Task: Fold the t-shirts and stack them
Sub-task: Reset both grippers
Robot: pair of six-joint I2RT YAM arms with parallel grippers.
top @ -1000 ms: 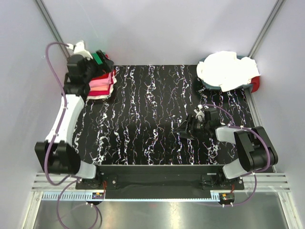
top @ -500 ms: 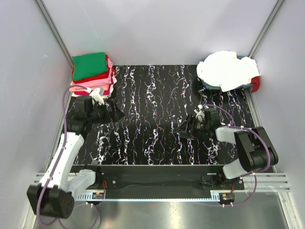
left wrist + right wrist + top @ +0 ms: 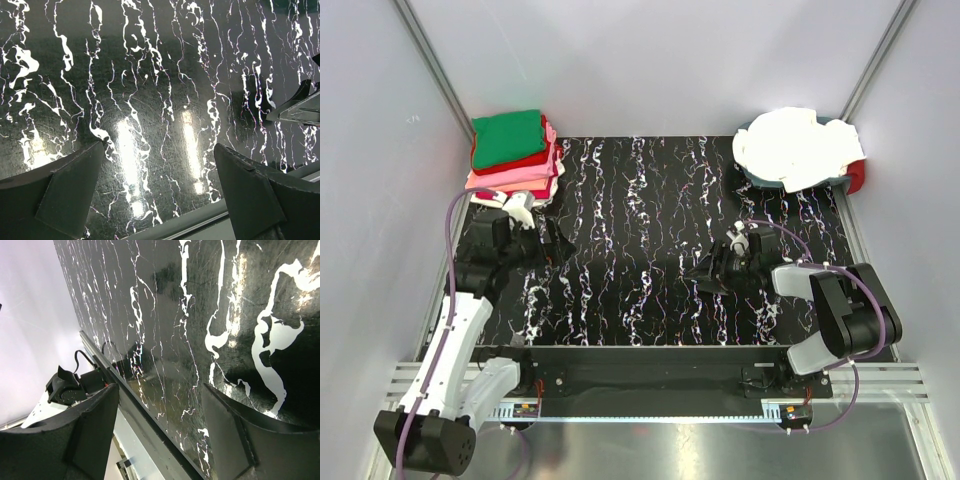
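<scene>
While left pincer [image 3: 159,147] and right pincer [image 3: 160,390] gape empty over glossy veined mat [image 3: 640,220], one squared t-shirts stack [image 3: 510,150], green topmost, sits at 10 o'clock; one rumpled white heap [image 3: 798,145] at 1 o'clock.

Black white-veined mat [image 3: 650,250] covers the table top, flat and glossy (lamp glare streaks show on it in both wrist views). Far-left corner: stack of folded t-shirts [image 3: 520,178] sits on the mat's corner, with the green shirt [image 3: 507,137] on top and red, pink and cream layers under it. Far-right corner: dark teal tray [image 3: 767,180] on the mat's edge, heaped with white shirts [image 3: 800,145]. Red object [image 3: 857,177] just beside the tray's right side.
</scene>
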